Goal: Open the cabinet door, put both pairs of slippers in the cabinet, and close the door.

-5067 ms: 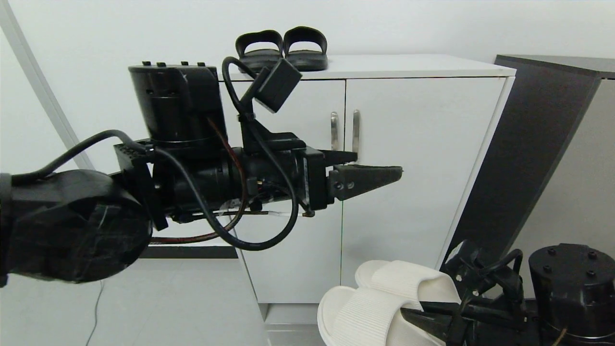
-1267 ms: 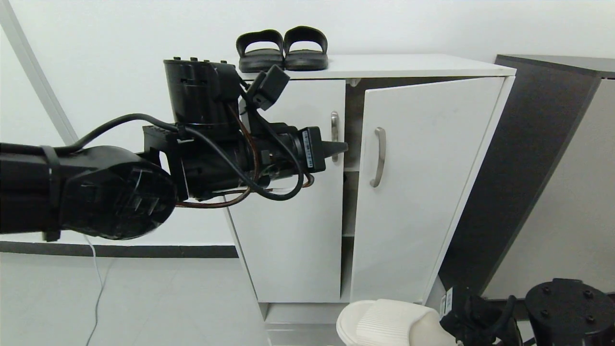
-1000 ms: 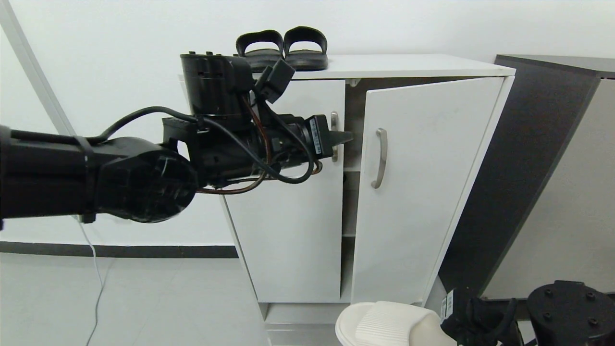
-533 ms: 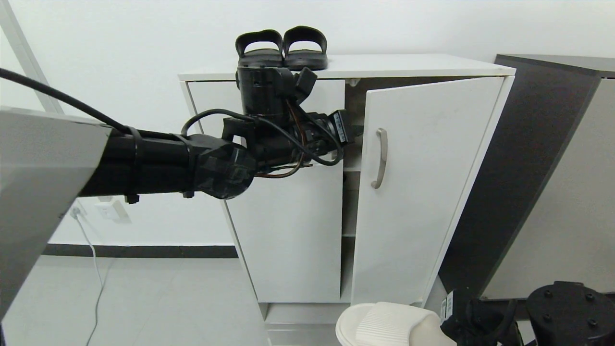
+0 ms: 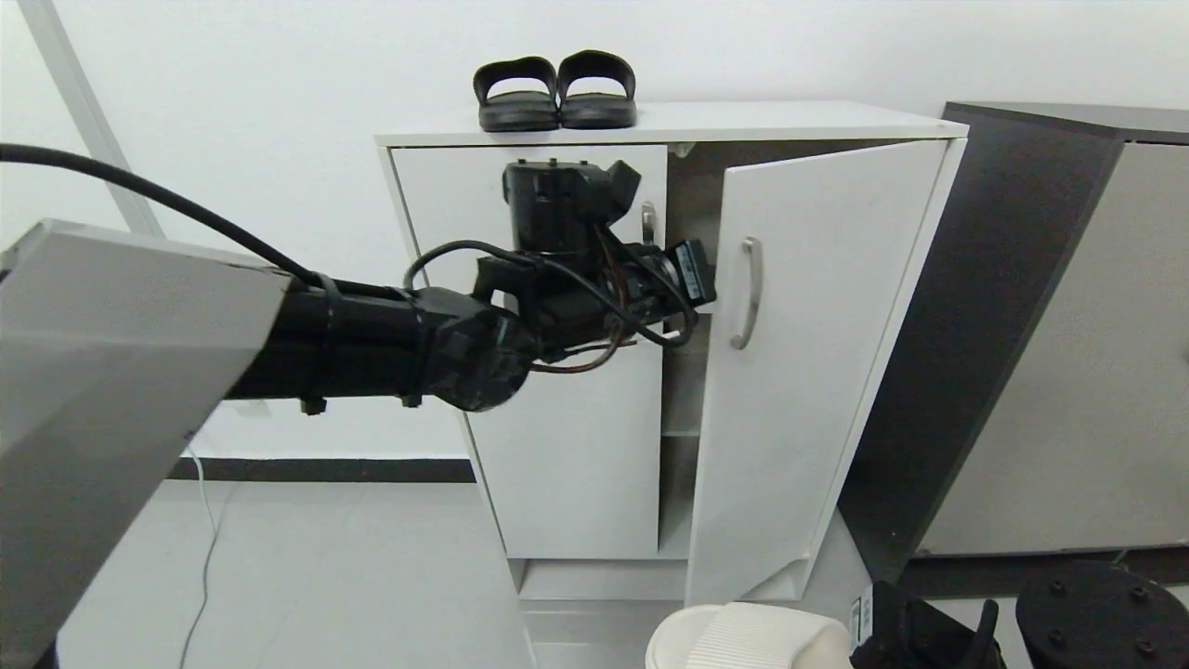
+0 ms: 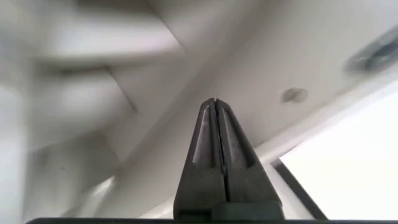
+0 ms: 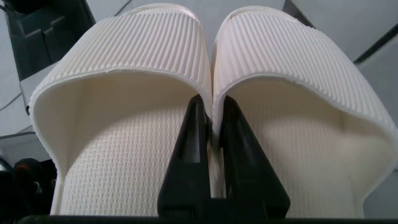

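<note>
A white cabinet (image 5: 520,137) stands against the wall with a pair of black slippers (image 5: 555,91) on its top. Its left door (image 5: 567,446) is closed; its right door (image 5: 817,353) stands partly open, handle (image 5: 748,293) facing me. My left gripper (image 6: 215,107) is shut and empty, pushed into the gap between the doors at upper-shelf height, close to the inner face of the right door. Low at the front right, my right gripper (image 7: 211,112) is shut on the pair of white slippers (image 7: 124,124), pinching their two inner walls together. One white slipper (image 5: 743,636) shows below the cabinet.
A tall dark cabinet (image 5: 1022,325) stands right beside the white one, close behind the open door. A thin cable (image 5: 209,548) trails over the grey floor on the left. The floor left of the cabinet is bare.
The right door, closed five seconds ago, now stands ajar and has swung a little wider. My left arm has stretched forward into the gap. The head view has shifted slightly.
</note>
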